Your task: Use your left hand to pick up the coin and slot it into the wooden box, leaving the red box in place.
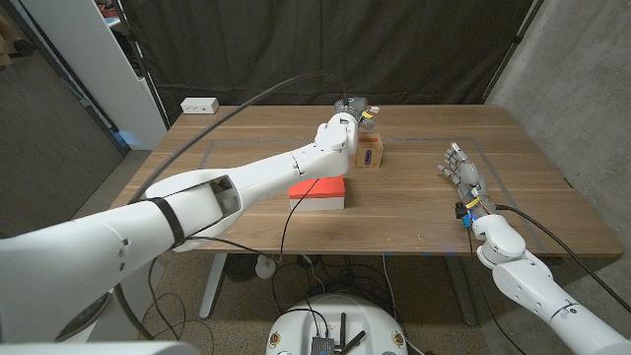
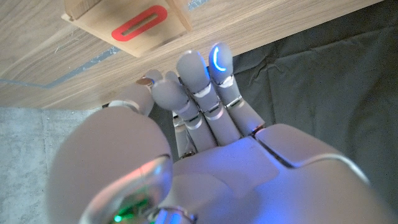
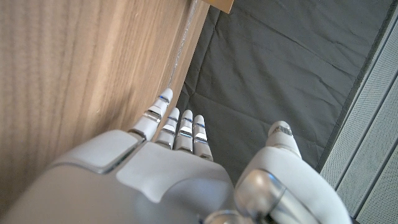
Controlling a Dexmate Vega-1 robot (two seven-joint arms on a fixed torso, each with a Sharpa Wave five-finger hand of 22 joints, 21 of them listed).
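The small wooden box (image 1: 370, 153) stands upright at the middle of the table; its top face with a red-rimmed slot (image 2: 140, 22) shows in the left wrist view. My left hand (image 1: 350, 113) hovers just behind and above the box, fingers curled in. A small brownish coin (image 2: 145, 81) is pinched between the thumb and a fingertip, a short way from the slot. The flat red box (image 1: 317, 192) lies on the table in front of the wooden box, under my left forearm. My right hand (image 1: 463, 173) waits on the right side of the table, fingers apart and holding nothing.
A white power strip (image 1: 199, 105) lies at the table's back left corner. A black cable (image 1: 286, 227) hangs from the left arm over the red box. Pale tape lines (image 1: 434, 141) mark a rectangle on the tabletop. A dark curtain hangs behind the table.
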